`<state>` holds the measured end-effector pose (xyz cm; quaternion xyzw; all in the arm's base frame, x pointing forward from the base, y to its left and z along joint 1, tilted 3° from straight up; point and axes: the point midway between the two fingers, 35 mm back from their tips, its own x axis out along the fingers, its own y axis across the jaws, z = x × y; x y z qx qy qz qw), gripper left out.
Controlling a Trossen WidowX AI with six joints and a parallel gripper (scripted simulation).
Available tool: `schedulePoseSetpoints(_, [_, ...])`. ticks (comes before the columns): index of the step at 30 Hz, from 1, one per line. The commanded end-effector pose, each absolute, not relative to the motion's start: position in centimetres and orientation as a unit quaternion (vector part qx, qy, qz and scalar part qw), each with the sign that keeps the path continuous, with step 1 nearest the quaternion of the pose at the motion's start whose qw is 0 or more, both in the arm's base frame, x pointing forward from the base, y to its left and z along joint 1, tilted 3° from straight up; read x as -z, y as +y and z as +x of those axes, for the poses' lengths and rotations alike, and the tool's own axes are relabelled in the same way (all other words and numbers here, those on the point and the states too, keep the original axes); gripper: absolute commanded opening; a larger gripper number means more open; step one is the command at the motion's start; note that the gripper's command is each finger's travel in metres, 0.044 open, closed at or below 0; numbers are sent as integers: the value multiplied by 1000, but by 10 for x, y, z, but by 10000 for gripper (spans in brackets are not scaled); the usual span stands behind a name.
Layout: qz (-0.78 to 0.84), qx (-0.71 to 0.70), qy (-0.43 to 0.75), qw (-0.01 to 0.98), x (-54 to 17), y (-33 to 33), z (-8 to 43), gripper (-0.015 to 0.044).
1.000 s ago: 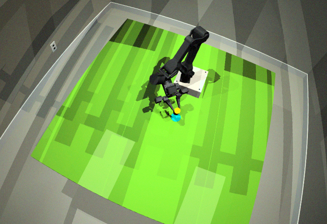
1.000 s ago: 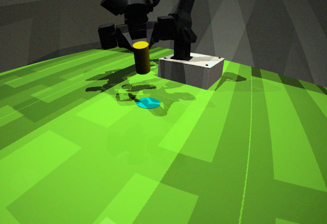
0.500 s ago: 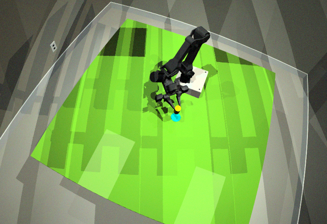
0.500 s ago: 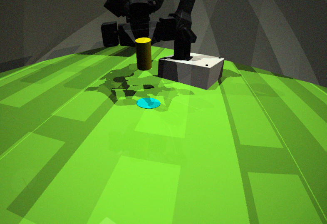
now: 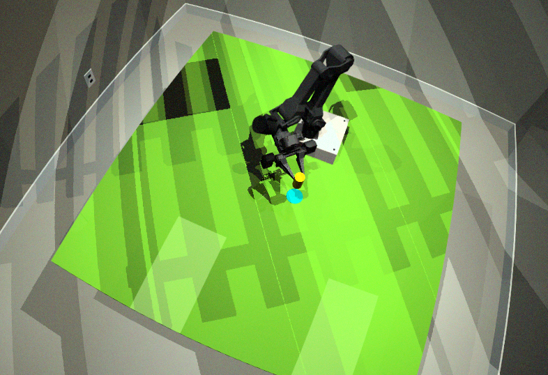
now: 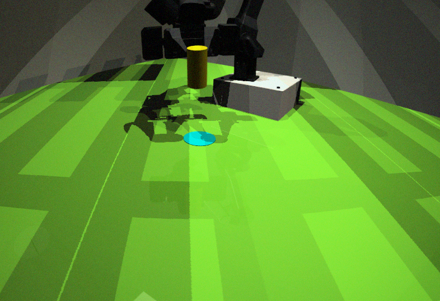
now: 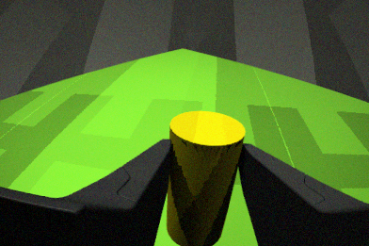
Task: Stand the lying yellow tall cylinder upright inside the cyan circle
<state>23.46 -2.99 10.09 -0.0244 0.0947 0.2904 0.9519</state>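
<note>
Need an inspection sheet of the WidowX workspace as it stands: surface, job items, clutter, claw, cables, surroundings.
Surface: bright green table top, crossed by shadow bands.
Job's things: yellow cylinder about upright, held off the table; cyan circle uncovered, cylinder not on it.
Clutter: nothing seen.
Claw: claw shut on the cylinder, one finger each side.
Cables: nothing seen.
Surroundings: white base block under the arm; grey walls; outlet-like plate at the top view's left.
</note>
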Motion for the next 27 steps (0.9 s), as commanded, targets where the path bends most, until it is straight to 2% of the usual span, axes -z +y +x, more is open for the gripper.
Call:
schedulePoseSetpoints(1, [-30,-293,79,952,-102,-28,230,105])
schedulePoseSetpoints(27, [-41,-299,45,952,-105,-25,220,105])
